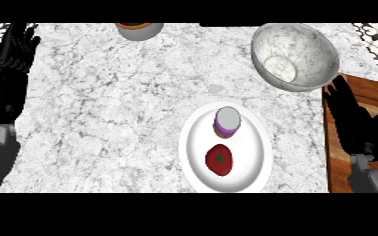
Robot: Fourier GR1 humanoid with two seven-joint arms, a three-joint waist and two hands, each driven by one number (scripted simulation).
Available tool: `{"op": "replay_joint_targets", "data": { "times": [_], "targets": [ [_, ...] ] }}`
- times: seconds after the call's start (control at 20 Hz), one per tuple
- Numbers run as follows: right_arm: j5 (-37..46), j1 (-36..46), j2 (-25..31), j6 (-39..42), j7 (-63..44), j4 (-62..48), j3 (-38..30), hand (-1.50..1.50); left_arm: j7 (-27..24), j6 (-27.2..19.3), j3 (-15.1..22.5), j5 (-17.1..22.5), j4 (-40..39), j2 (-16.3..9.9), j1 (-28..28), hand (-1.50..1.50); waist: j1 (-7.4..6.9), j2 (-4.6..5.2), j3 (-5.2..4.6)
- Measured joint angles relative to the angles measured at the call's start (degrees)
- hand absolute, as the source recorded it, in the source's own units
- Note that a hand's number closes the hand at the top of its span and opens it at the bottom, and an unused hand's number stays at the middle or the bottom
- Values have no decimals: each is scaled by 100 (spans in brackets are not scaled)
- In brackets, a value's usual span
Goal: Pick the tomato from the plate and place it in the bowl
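A red tomato with a green stem spot lies on the near half of a white plate. Beyond it on the same plate is a small purple jar with a grey-white lid, standing upright. A grey marbled bowl stands at the far right, tipped so its inside faces me. My right hand rests at the right edge, fingers straight and up, a little right of the plate and just below the bowl. My left hand stays at the left edge, fingers straight, far from the plate. Neither hand holds anything.
A small grey pot with an orange-brown rim sits at the counter's far edge, cut off by the top. A wooden board lies under my right hand along the right side. The white marble counter spreads left of the plate.
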State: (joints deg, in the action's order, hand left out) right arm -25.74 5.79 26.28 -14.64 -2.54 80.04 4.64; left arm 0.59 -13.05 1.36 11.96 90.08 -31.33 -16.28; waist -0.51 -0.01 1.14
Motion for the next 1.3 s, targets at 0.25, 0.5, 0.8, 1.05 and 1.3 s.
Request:
{"op": "replay_joint_targets", "data": {
  "times": [0.25, 0.5, 0.8, 1.05, 1.3],
  "targets": [
    [987, 108, 70, -977, 150, 1096, 300, 150, 163, -48, -24, -68, -171, 8, 310, 0, 120, -67, -111],
    [2217, -580, 708, -1818, -460, 879, 546, -150, 326, -115, -23, -36, -366, 88, 608, 0, 412, -42, -250],
    [3497, -1550, 300, -3281, -926, 1231, 1174, -150, 428, -182, -27, 5, -413, 178, 875, 0, 531, -120, -232],
    [4610, -2429, -132, -4052, -1310, 1616, 1828, -150, 414, -164, -35, 22, -360, 185, 1010, 0, 504, -103, -223],
    [5735, -3161, -484, -4290, -1857, 2203, 2121, -150, 426, -156, 12, 26, -298, 245, 1029, 0, 435, -42, -220]
  ]
}}
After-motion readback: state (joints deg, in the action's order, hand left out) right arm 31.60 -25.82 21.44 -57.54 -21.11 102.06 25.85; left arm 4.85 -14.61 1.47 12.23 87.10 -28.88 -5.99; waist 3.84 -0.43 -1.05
